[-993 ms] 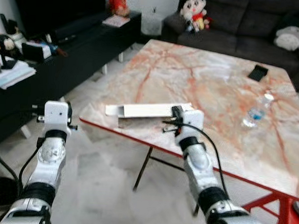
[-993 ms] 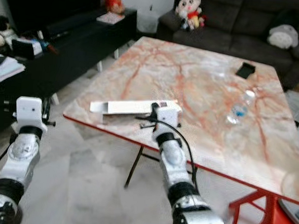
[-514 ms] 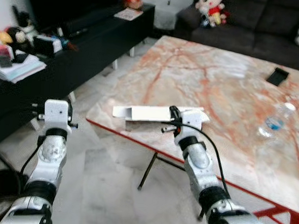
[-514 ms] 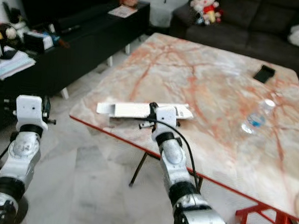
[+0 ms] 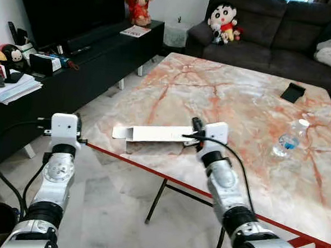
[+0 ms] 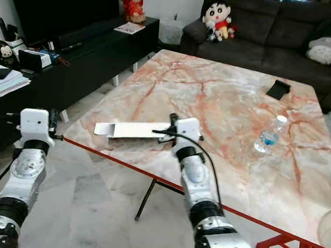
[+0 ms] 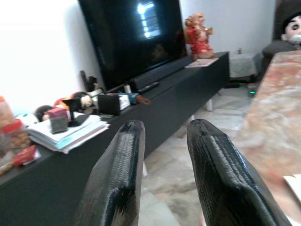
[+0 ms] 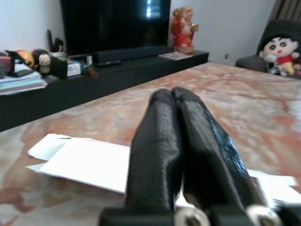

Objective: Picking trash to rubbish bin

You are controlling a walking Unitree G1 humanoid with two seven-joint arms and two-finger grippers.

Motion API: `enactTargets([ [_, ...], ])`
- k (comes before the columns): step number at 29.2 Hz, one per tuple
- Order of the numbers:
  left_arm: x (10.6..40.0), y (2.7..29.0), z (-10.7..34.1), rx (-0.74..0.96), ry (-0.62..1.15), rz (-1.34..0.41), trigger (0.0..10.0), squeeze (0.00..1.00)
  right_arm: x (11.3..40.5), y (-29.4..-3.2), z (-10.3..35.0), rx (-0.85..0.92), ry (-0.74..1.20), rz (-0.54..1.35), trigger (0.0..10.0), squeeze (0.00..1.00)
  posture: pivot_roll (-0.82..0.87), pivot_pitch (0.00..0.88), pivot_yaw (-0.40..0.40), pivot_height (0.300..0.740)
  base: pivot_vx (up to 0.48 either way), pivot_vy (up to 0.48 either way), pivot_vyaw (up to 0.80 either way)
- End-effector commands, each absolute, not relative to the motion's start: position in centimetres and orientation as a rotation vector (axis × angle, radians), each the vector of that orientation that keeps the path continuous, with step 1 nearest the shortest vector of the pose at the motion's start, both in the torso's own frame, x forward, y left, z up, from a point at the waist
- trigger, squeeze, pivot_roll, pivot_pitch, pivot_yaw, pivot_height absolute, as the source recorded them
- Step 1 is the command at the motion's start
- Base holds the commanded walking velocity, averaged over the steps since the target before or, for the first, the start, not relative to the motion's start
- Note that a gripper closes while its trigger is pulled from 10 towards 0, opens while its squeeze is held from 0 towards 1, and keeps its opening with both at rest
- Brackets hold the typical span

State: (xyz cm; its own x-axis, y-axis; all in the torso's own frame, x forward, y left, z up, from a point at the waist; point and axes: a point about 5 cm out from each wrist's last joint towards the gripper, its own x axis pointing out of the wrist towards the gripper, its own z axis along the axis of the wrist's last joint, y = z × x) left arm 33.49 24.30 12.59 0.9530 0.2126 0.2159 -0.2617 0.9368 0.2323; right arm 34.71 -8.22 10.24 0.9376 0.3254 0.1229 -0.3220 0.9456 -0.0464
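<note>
White carton [image 5: 151, 133] lies flat — right claw [image 5: 194, 126] closed over its end

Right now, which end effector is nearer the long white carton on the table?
Right. The right end effector sits over the white carton's near end; the left end effector hangs off the table edge.

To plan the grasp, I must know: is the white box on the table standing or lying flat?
Lying flat. The white box lies lengthwise on the table, near its edge, with an end flap open. The right gripper, fingers together, is at its end.
</note>
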Motion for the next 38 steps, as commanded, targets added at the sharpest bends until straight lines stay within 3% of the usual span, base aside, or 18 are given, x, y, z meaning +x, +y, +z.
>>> enactTargets([
  [1, 33.7, 24.1, 13.1, 0.266, -0.211, 0.237, 10.0, 0.0, 35.1, -9.0, 10.7, -0.038, -0.139, 0.309, 10.0, 0.0, 0.08, 0.0, -0.037, 0.74, 0.289, 0.0, 0.0],
  [7, 33.7, 24.0, 13.2, 0.268, -0.215, 0.233, 10.0, 0.0, 35.0, -8.9, 10.8, -0.047, -0.153, 0.32, 10.0, 0.0, 0.08, 0.0, -0.037, 0.74, 0.288, 0.0, 0.46],
  [22, 33.7, 24.0, 13.2, 0.269, -0.218, 0.238, 10.0, 0.0, 35.1, -9.1, 10.8, -0.038, -0.154, 0.31, 10.0, 0.0, 0.08, 0.007, -0.04, 0.74, 0.293, 0.0, 0.0],
  [28, 33.6, 23.9, 13.3, 0.268, -0.231, 0.226, 10.0, 0.0, 35.1, -9.3, 10.8, -0.032, -0.152, 0.31, 10.0, 0.0, 0.07, 0.009, -0.044, 0.74, 0.0, 0.0, 0.0],
  [29, 33.6, 23.9, 13.2, 0.268, -0.229, 0.226, 10.0, 0.0, 35.1, -9.3, 10.8, -0.029, -0.153, 0.309, 10.0, 1.0, 0.07, 0.009, -0.044, 0.74, 0.0, 0.0, 0.0],
  [38, 33.6, 23.9, 13.0, 0.268, -0.215, 0.229, 10.0, 0.0, 35.1, -9.9, 10.8, -0.044, -0.161, 0.307, 10.0, 1.0, 0.07, 0.009, -0.05, 0.74, 0.0, 0.0, 0.0],
])
